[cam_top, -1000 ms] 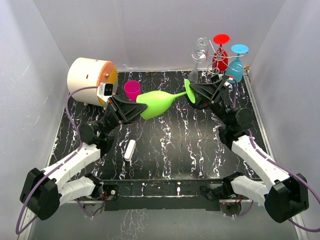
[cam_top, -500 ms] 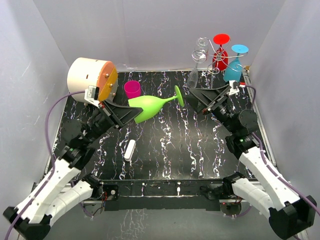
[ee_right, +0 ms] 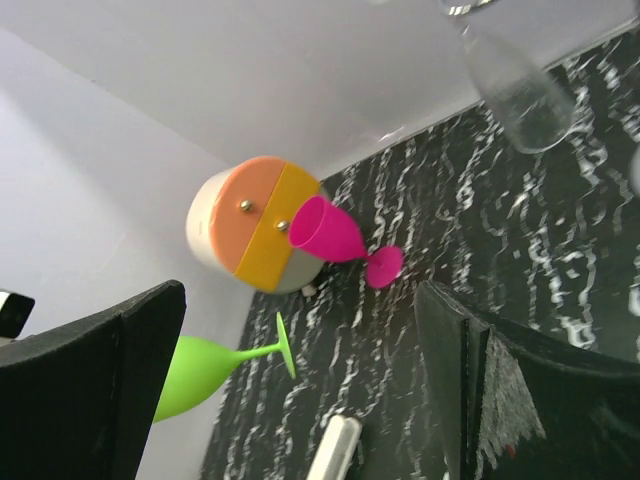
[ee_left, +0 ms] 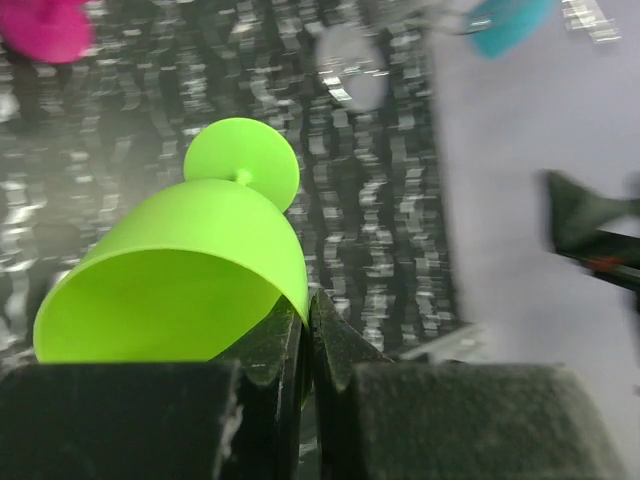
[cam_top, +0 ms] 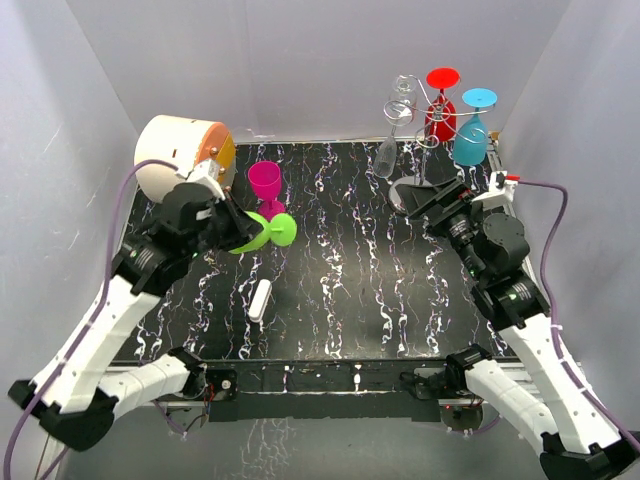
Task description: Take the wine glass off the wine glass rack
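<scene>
- Cream drum [cam_top: 170, 150], orange-and-yellow face, at the desk's [cam_top: 340, 260] back-left corner.
- Left arm: elbow raised, forearm reaching in towards the drum. Left gripper [ee_left: 308, 312] clamped on the bowl rim of the green wine glass [ee_left: 200, 260].
- Green wine glass is off the rack, on its side, foot pointing right.
- Pink wine glass [cam_top: 265, 180] upright, just behind it.
- White cylinder [cam_top: 260, 300] lying on the desk, nearer.
- Wine glass rack [cam_top: 420, 95] back right; clear [cam_top: 388, 155], red [cam_top: 441, 115] and blue [cam_top: 470, 140] glasses hang inverted.
- Right arm runs up the right side; right gripper [cam_top: 425, 195] jaws wide apart, empty, near the rack's foot.
</scene>
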Controlling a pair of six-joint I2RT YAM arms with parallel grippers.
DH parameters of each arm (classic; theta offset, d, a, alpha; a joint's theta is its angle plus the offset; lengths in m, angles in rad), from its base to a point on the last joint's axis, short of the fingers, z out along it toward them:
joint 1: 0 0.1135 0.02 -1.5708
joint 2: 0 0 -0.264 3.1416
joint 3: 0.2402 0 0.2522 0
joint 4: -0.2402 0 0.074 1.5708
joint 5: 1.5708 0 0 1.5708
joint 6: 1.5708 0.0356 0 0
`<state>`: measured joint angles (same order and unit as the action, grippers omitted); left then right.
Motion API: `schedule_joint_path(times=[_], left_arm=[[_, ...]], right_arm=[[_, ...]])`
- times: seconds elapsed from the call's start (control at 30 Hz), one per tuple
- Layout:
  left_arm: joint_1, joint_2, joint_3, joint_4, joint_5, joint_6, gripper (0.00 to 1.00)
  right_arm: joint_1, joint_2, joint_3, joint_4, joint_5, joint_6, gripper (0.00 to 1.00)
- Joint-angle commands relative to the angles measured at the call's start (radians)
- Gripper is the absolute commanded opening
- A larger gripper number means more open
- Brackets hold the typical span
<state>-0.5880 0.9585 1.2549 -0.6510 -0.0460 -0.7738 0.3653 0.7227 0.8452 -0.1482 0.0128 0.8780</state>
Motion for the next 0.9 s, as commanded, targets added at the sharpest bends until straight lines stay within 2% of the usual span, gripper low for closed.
schedule_joint_path(times=[0.0,0.2,0.3,0.37,0.5,0.7,0.87], left_arm=[[0.002,0.112,0.117,-0.186,-0.154,0.190,0.00],[0.003,0.369,0.254,-0.213,-0.183,0.365,0.00],[0.004,0.471,0.298,-0.219,-0.165,0.392,0.00],[0.004,0.497,0.278,-0.177,-0.132,0.404,0.00],[0.008,0.540,0.257,-0.146,-0.169,0.414,0.00],[0.019,0.604,0.282,-0.125,-0.255,0.463,0.00],[0.044,0.668,0.308,-0.108,-0.223,0.462,0.00]], right_arm=[[-0.002,-0.060,0.079,-0.080,0.133,-0.166,0.98],[-0.002,-0.094,0.108,-0.090,0.153,-0.202,0.98],[-0.002,-0.093,0.116,-0.083,0.162,-0.199,0.98],[-0.002,-0.085,0.137,-0.080,0.147,-0.172,0.98],[-0.002,-0.049,0.179,-0.058,0.067,-0.139,0.98],[-0.002,0.015,0.240,-0.125,0.066,-0.145,0.98],[-0.002,0.045,0.261,-0.129,0.043,-0.154,0.98]])
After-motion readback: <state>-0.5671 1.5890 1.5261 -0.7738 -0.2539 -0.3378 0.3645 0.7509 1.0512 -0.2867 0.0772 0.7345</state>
